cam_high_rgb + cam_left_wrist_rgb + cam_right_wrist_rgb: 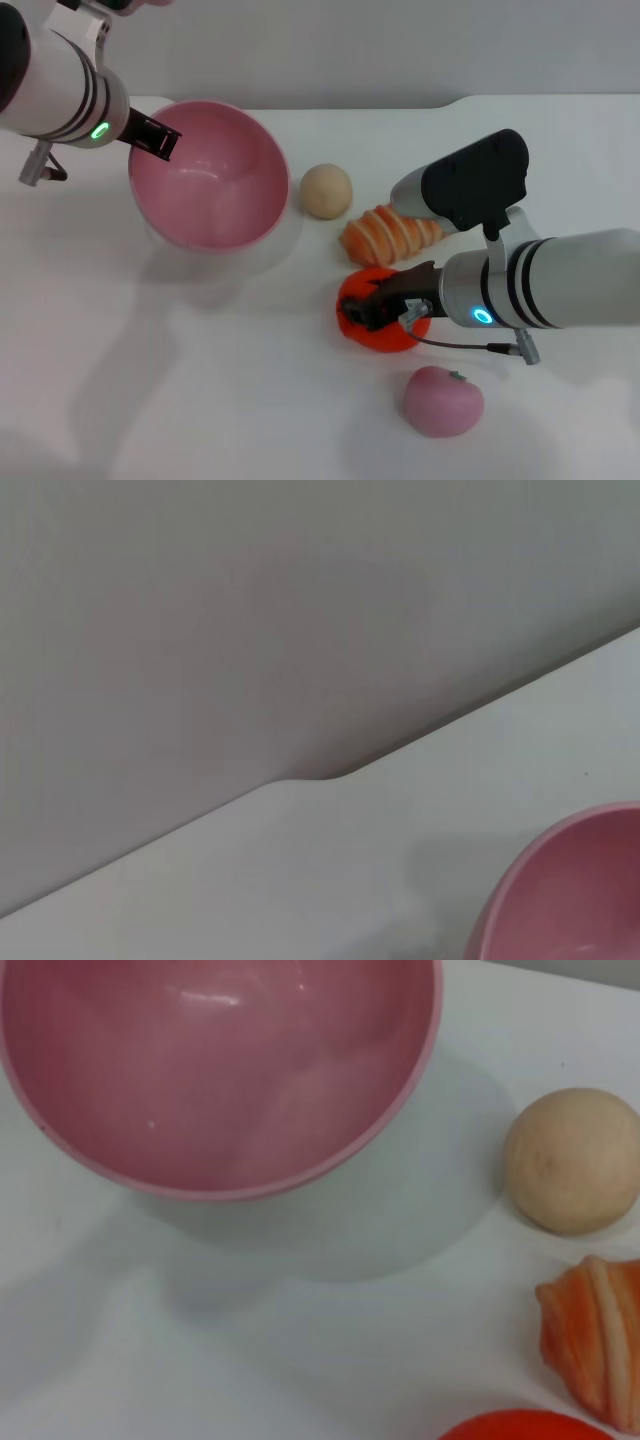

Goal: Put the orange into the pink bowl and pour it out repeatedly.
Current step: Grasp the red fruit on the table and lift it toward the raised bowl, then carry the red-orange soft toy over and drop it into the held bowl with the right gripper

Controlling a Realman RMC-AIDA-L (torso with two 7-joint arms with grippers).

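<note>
The pink bowl (210,180) is lifted off the table at the back left and tipped with its opening toward me; nothing lies in it. My left gripper (155,137) is shut on its far-left rim. The left wrist view catches only an edge of the bowl (575,900). In the right wrist view the bowl (220,1070) fills the upper part. The orange (385,328) rests on the table right of centre. My right gripper (375,305) is down on top of it, partly covering it. Only a sliver of the orange (515,1427) shows in the right wrist view.
A beige ball (326,190) lies beside the bowl, and a striped bread loaf (392,235) lies just behind the orange. A small pink apple-like toy (443,400) sits near the front. The table's back edge (300,780) meets a grey wall.
</note>
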